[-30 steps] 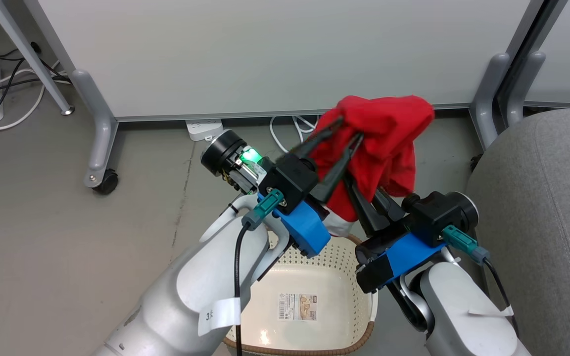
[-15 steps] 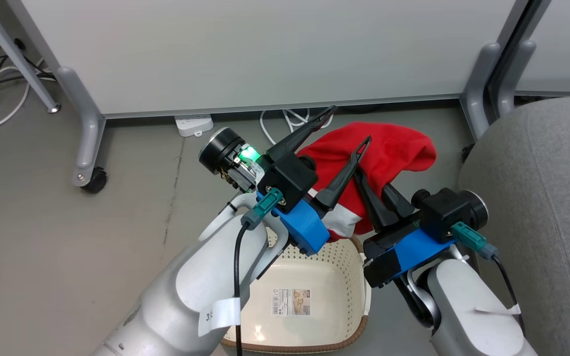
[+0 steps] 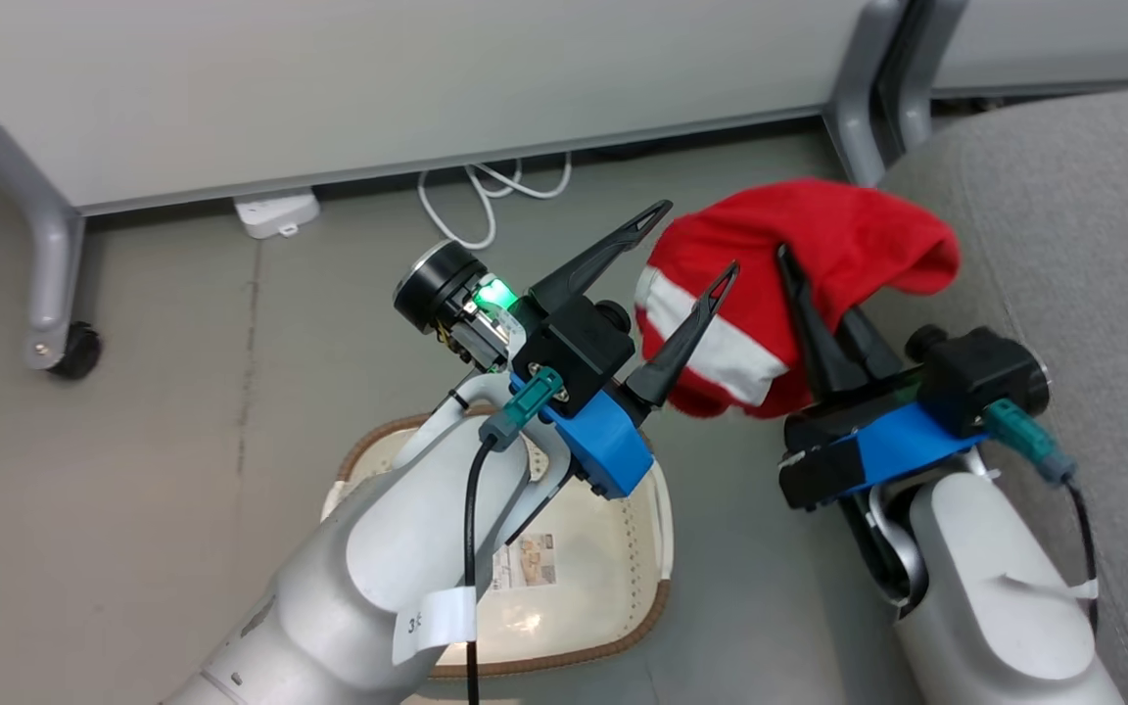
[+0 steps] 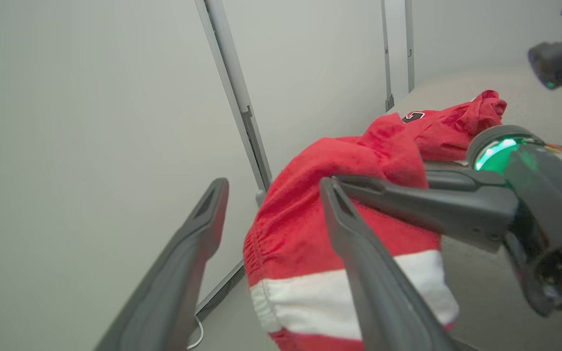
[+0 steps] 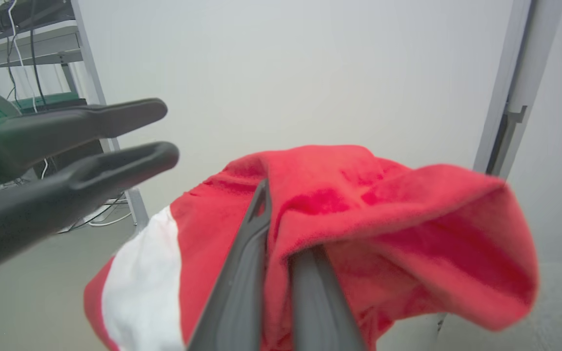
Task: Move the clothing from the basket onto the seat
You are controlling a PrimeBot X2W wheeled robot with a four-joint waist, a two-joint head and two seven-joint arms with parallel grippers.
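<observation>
The left arm (image 3: 398, 558) rises from the lower left, its pale forearm angled up and to the right. Its wrist (image 3: 574, 343) carries a blue bracket (image 3: 603, 446) and a green light (image 3: 495, 292). The left jaws stand wide apart and hold nothing; their two dark fingers (image 3: 686, 333) point up and right. The right arm (image 3: 975, 578) rises from the lower right, leaning up and to the left. The right jaws are closed tight on the garment (image 3: 848, 235), which drapes over their tips. The two pairs of jaws sit near each other, tips converging.

Arm tag (image 3: 434, 624): "3", rest unclear; sticker (image 3: 523, 560) in basket (image 3: 634, 553) illegible
</observation>
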